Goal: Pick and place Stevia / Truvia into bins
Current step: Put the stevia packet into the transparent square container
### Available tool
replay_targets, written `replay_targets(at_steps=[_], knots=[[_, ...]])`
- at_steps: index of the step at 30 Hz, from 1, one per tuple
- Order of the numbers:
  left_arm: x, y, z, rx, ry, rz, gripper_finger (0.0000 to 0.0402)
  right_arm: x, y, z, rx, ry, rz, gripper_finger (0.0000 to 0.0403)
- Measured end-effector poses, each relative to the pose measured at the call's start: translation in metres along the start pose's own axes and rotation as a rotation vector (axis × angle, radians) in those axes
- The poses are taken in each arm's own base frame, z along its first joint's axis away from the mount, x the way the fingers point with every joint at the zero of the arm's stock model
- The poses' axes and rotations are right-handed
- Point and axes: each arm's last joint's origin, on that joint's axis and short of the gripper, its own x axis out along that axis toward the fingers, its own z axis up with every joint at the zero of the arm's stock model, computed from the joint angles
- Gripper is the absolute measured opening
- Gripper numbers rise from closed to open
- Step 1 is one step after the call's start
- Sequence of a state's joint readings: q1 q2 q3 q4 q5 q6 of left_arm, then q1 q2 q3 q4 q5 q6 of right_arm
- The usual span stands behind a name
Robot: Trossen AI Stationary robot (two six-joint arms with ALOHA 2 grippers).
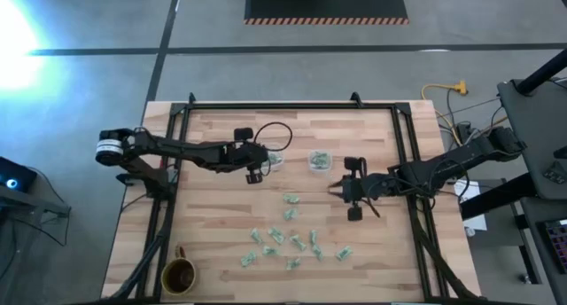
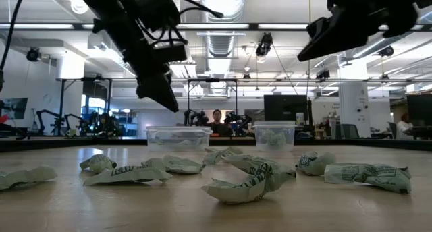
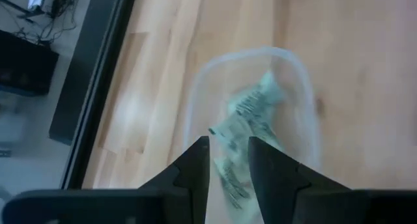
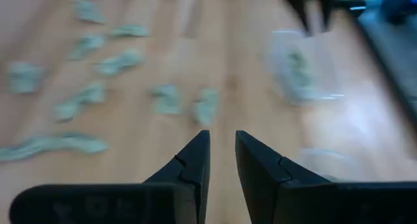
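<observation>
Low view first, from table height: crumpled green-and-white sweetener packets [image 2: 253, 180] lie strewn across the near boards, and behind them stand two clear bins, the wider one [image 2: 178, 137] and the smaller square one [image 2: 273, 135]. Both arms hang above, off the wood. Beyond the table a person sits among monitors (too far off to say more).

From overhead, the left pincer [image 1: 255, 168] hovers right at the edge of the wider bin [image 1: 275, 160], over the far half of the table. Its wrist camera looks straight down past the two dark fingers [image 3: 195, 165], which stand a narrow gap apart with nothing between them; directly below them sits the bin [image 3: 296, 68] with several packets [image 3: 251, 116] inside.

The right pincer [image 1: 338, 188] hangs just to the side of the square bin [image 1: 320, 160], which also holds packets. Its fingers [image 4: 195, 160] are slightly apart and empty. Ahead of them on the bare wood two packets [image 4: 189, 101] lie side by side, with more scattered further out. The main scatter [image 1: 292, 238] sits nearer the front edge than either pincer, well apart from both bins, and a brown mug [image 1: 179, 274] stands at the front left corner.
</observation>
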State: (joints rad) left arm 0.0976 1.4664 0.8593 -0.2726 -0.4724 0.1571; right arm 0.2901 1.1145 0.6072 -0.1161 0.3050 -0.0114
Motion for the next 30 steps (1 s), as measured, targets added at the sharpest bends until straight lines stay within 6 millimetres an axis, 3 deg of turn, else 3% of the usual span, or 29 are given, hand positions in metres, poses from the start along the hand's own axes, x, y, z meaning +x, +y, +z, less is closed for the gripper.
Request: replay_targets(at_steps=[4, 10, 21, 30], knots=[[-0.018, -0.010, 0.002, 0.027, -0.033, -0.037, 0.0089, 0.002, 0.004, -0.005, 0.033, -0.009, 0.119, 0.0068], [-0.045, -0.022, 0.006, 0.056, -0.114, -0.085, 0.0089, 0.015, 0.008, -0.011, -0.026, -0.083, 0.120, 0.0069], [-0.081, -0.028, 0.005, 0.090, -0.202, -0.139, 0.0089, 0.066, 0.023, -0.012, -0.275, -0.114, 0.100, 0.0065], [-0.101, -0.031, -0.002, 0.107, -0.205, -0.178, 0.0089, 0.108, 0.022, -0.006, -0.292, -0.021, 0.026, 0.0060]])
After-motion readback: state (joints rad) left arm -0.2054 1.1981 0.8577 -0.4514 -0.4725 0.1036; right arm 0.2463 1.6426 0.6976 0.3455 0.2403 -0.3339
